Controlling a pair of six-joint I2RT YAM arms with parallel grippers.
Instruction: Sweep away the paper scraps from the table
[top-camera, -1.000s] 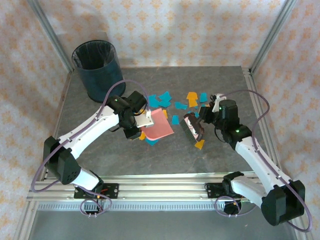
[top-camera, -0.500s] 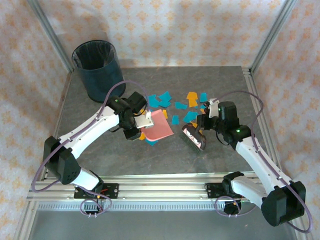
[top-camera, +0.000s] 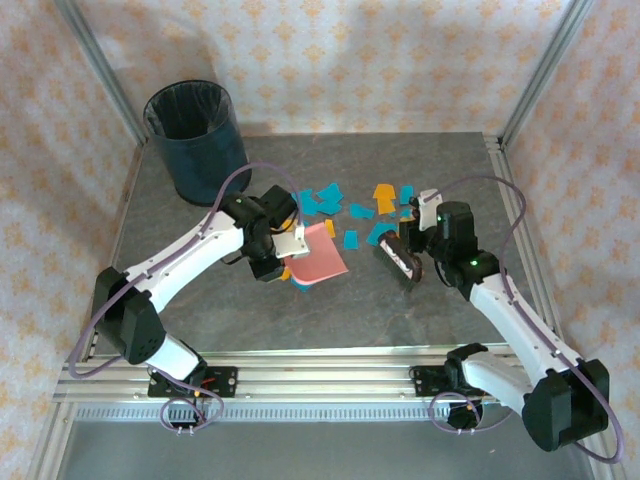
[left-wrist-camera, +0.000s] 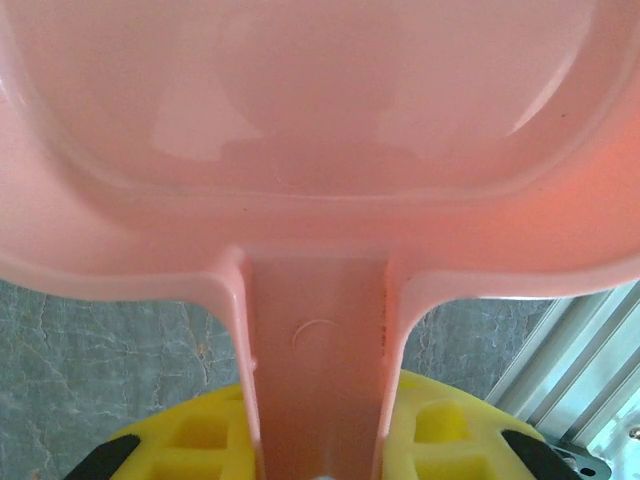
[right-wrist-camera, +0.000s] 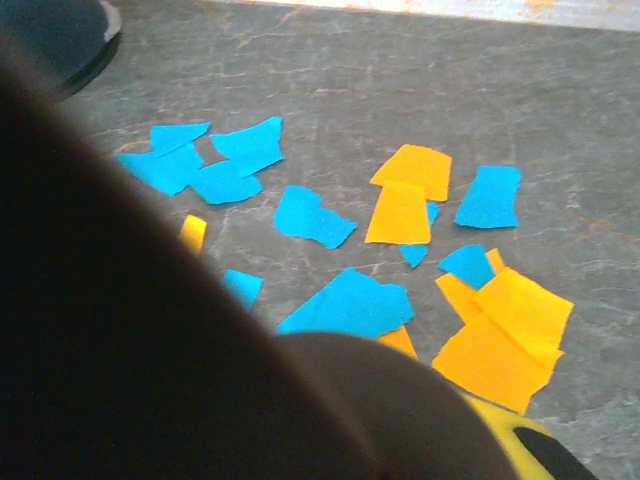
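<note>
Little of the job looks done. The paper scraps (top-camera: 352, 213) lie loose on the table (top-camera: 200, 310), teal and orange pieces spread across the middle of its far half, most of them between and just beyond the two tools. The right wrist view shows the same litter up close, flat on the stone-patterned top (right-wrist-camera: 400, 210), with two orange pieces overlapping at the near right.

The left claw (top-camera: 287, 246) is clamped on the handle of a pink dustpan (top-camera: 320, 252); in its wrist view the yellow fingers (left-wrist-camera: 200, 445) sit tight on either side of that handle. The right claw (top-camera: 420, 240) is closed around a dark brush (top-camera: 400, 260), which is held up above the table to the right of the dustpan, a few scraps between them.

As for what holds what: the dustpan's tray looks bare from above and bare in the wrist view (left-wrist-camera: 320, 130) (a couple of scraps poke out at its near edge, seemingly under it rather than in it). The dark blue bin (top-camera: 195, 135) stands at the far left corner, well apart from the scraps; its lined inside is dark and no paper can be made out there.

What remains, by my reading, is nearly everything: brushing the pieces into the tray and tipping them into the bin.
</note>
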